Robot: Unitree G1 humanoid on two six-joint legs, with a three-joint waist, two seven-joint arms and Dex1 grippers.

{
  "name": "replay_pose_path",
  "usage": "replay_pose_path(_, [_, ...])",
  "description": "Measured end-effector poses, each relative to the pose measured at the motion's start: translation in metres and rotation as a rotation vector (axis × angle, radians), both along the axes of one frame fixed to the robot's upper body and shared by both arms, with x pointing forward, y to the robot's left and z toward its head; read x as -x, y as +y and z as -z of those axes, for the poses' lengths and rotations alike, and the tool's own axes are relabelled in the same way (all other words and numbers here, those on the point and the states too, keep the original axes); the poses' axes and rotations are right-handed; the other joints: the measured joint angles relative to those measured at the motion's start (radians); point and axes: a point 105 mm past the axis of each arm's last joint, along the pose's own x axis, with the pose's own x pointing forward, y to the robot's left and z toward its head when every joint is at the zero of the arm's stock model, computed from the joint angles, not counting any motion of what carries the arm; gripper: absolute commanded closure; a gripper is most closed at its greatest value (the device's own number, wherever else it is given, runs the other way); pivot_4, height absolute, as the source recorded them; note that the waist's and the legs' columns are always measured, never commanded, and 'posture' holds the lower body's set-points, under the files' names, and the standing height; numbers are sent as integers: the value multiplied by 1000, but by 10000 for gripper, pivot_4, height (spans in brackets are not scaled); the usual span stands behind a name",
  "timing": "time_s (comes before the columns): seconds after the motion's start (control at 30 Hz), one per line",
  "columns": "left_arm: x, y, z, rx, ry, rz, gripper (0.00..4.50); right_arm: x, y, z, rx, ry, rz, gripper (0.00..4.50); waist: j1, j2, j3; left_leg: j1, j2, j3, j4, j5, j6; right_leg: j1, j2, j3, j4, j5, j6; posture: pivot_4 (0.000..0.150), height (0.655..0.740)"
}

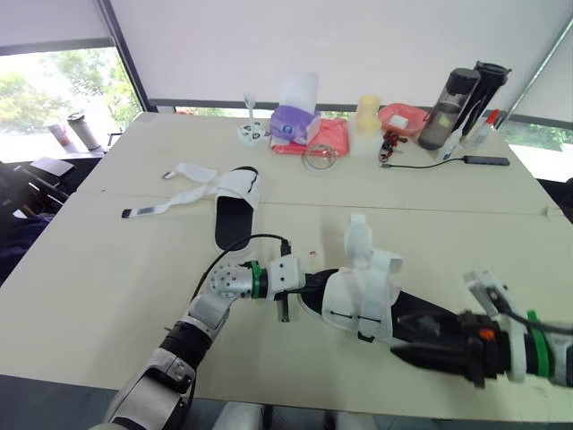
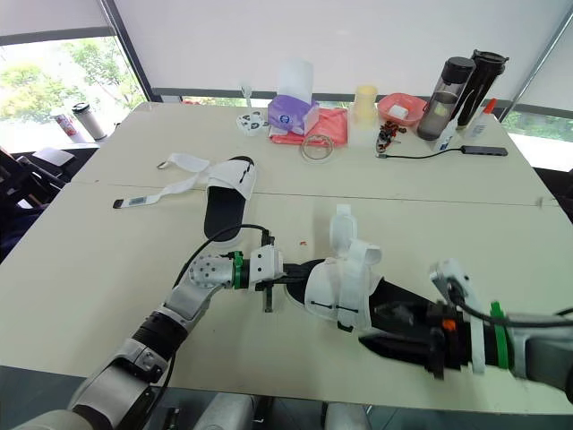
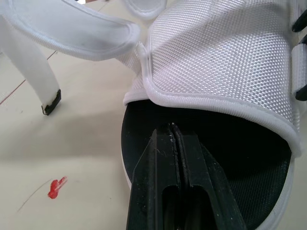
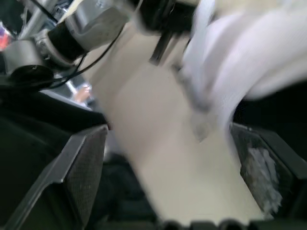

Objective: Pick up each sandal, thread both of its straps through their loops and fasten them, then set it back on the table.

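A white mesh sandal with a black footbed lies on the table near me, its two straps loose and standing up. My left gripper is shut, and its fingertips rest over the black footbed at one open end. My right gripper is at the sandal's other end, with its fingers spread wide open and nothing clamped between them. A second white sandal lies farther back to the left, with its long straps spread flat on the table.
Along the far edge stand a purple tissue box, a pink cloth, a yellow cup, a pink bowl, dark bottles and a cable. A small red mark is on the table beside the sandal.
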Motion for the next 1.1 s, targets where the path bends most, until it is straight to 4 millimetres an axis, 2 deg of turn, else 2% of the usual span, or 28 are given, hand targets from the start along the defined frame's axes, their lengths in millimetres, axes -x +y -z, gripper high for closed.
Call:
replay_pose_path(0.1, [0,-4,0,32,66,-2,45000,17,12,7,-14,40,-37,1611,-2,0,0,0,0,0,1,0,0,0,0,0,0,0,0,1500,7400])
replay_pose_path(0.43, [2,-5,0,25,77,13,45000,8,23,23,-10,-11,44,1611,0,-1,0,-1,0,1,1,0,0,0,0,0,-1,0,0,1500,7400])
replay_pose_path(0.6, [2,-4,0,24,75,12,45000,-4,23,40,67,-57,68,1611,-1,-1,0,-1,0,1,1,0,0,-2,0,0,-1,0,0,1500,7400])
replay_pose_path(0.7, [1,-5,-1,27,63,6,45000,-19,17,50,115,-103,123,1611,-1,0,0,0,-1,1,1,0,0,-2,0,0,-1,0,0,1500,7400])
replay_pose_path(1.1, [-5,-9,-1,35,32,-34,45000,-58,4,55,165,-235,206,1611,-4,0,0,1,0,1,2,1,1,-2,1,1,0,2,0,1500,7400])
